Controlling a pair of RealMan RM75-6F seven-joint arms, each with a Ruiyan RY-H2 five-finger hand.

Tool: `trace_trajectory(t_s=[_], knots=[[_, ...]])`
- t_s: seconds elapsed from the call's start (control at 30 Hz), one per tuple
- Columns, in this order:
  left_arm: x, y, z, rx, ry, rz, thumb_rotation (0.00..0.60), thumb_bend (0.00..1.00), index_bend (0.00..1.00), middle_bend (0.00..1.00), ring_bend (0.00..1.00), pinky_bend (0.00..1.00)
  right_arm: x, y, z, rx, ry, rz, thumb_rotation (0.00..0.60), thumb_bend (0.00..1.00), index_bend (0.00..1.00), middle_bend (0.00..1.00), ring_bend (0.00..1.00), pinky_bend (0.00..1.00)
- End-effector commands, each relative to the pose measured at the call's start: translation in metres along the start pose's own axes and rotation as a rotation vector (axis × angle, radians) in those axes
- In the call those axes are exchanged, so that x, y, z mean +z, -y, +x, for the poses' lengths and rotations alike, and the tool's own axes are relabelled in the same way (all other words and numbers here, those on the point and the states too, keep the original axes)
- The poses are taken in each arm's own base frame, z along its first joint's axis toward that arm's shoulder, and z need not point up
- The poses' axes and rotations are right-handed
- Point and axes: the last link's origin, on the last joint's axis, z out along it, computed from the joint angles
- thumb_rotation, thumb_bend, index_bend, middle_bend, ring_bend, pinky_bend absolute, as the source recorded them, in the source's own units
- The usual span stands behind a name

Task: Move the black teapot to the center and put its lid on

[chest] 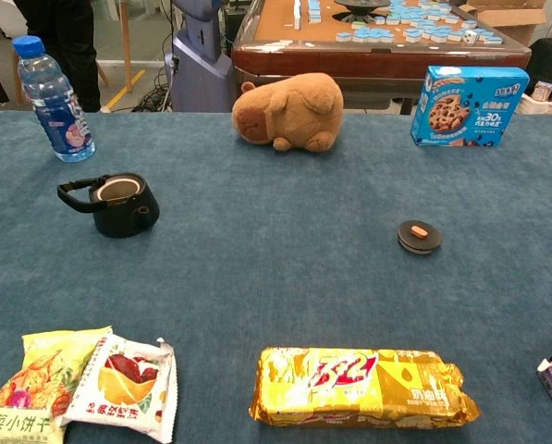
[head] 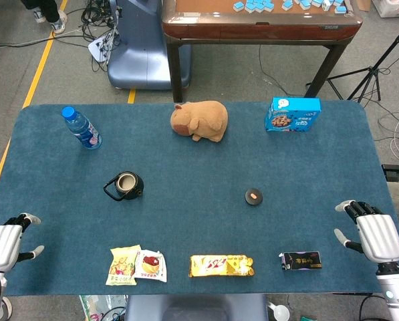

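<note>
The black teapot (head: 124, 184) (chest: 116, 203) stands upright and lidless on the left half of the blue table, handle pointing left. Its round black lid (head: 254, 196) (chest: 419, 236), with an orange knob, lies flat on the right half, well apart from the pot. My left hand (head: 5, 244) hovers at the table's near-left edge, fingers apart and holding nothing. At the near-right edge my right hand (head: 371, 234) is likewise empty with fingers spread. Neither hand appears in the chest view.
A plush capybara (head: 200, 121) sits at the back centre, a water bottle (head: 81, 128) back left, a blue cookie box (head: 293, 114) back right. Snack packets (head: 137, 265), a gold biscuit pack (head: 221, 265) and a small dark box (head: 301, 261) line the near edge.
</note>
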Motion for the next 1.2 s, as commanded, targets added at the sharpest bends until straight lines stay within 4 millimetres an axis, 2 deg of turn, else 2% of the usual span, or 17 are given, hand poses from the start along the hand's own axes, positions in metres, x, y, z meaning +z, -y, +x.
trace_trajectory(t_s=[0.03,0.63,0.77,0.87,0.93,1.0,1.07,1.2], knots=[[0.000,0.000,0.000,0.001,0.002,-0.002,0.600,0.02,0.41,0.38,0.42,0.67,0.000,0.001,0.000,-0.002,0.004,0.001,0.600,0.26,0.37,0.35,0.31,0.43],[-0.001,0.001,0.002,-0.012,-0.019,0.001,0.600,0.02,0.38,0.37,0.43,0.67,-0.001,0.001,0.001,0.005,0.004,0.003,0.600,0.26,0.37,0.35,0.31,0.43],[0.001,-0.004,0.002,-0.012,-0.037,-0.031,0.600,0.02,0.31,0.36,0.44,0.67,-0.004,0.000,0.003,0.012,-0.002,-0.006,0.600,0.26,0.37,0.35,0.31,0.43],[0.006,-0.009,0.001,-0.013,-0.044,-0.053,0.600,0.03,0.18,0.35,0.46,0.68,-0.006,-0.001,0.006,0.021,-0.021,-0.015,0.600,0.26,0.37,0.35,0.31,0.43],[0.010,-0.012,0.002,-0.012,-0.050,-0.073,0.600,0.05,0.15,0.35,0.48,0.70,-0.008,-0.001,0.007,0.025,-0.032,-0.015,0.600,0.26,0.37,0.35,0.31,0.43],[0.015,-0.016,0.005,-0.005,-0.054,-0.095,0.600,0.06,0.14,0.40,0.50,0.72,-0.008,-0.002,0.009,0.028,-0.037,-0.014,0.600,0.26,0.37,0.35,0.31,0.43],[0.021,-0.021,0.009,0.006,-0.060,-0.112,0.600,0.10,0.14,0.49,0.53,0.74,-0.009,-0.002,0.010,0.031,-0.039,-0.013,0.600,0.26,0.37,0.35,0.31,0.43],[0.031,-0.033,0.016,0.046,-0.084,-0.146,0.600,0.34,0.13,0.72,0.63,0.80,-0.009,-0.002,0.013,0.044,-0.052,0.004,0.600,0.26,0.37,0.35,0.31,0.43]])
